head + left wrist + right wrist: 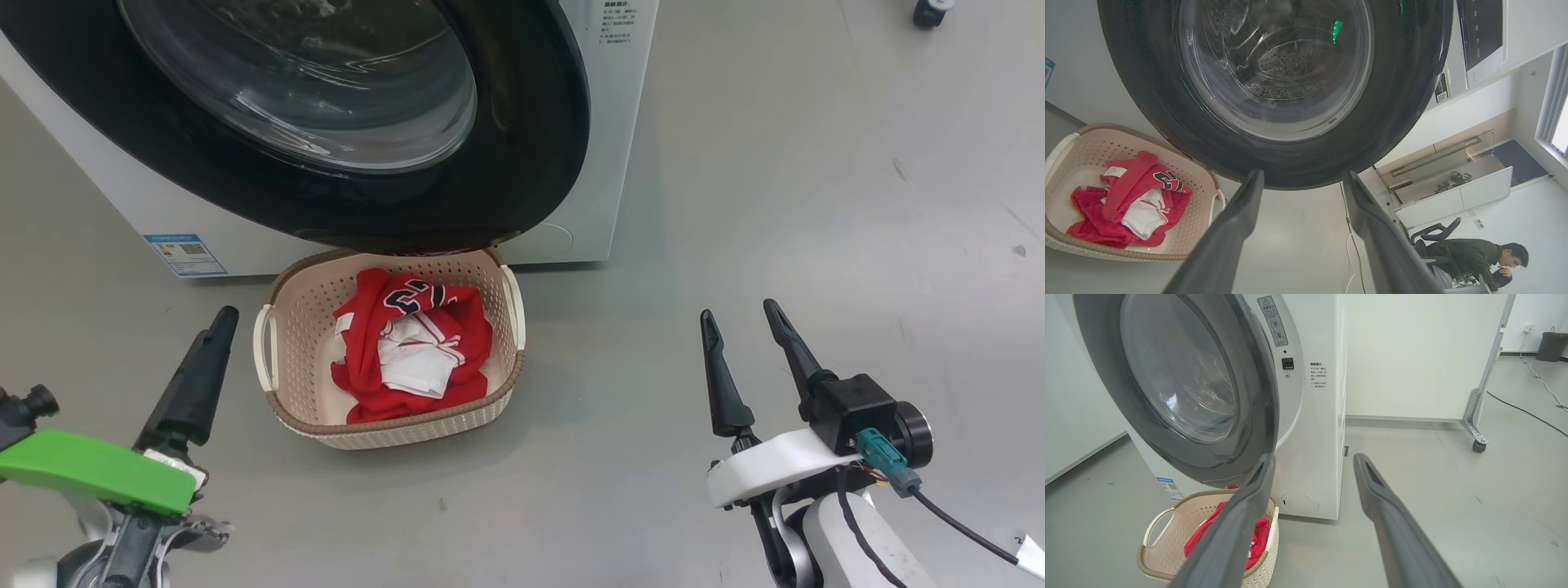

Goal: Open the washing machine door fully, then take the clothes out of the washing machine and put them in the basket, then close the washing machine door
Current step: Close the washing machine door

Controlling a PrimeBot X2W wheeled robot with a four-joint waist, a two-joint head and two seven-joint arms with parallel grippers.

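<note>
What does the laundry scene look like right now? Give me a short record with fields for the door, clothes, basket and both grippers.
door: washing machine door ajar, not latched, hanging over the basket
clothes: red and white clothes bunched inside the basket
basket: on the floor against the washing machine
left gripper: left gripper open, empty, left of the basket
right gripper: right gripper open, empty, off to the basket's right
step left: closing the door
</note>
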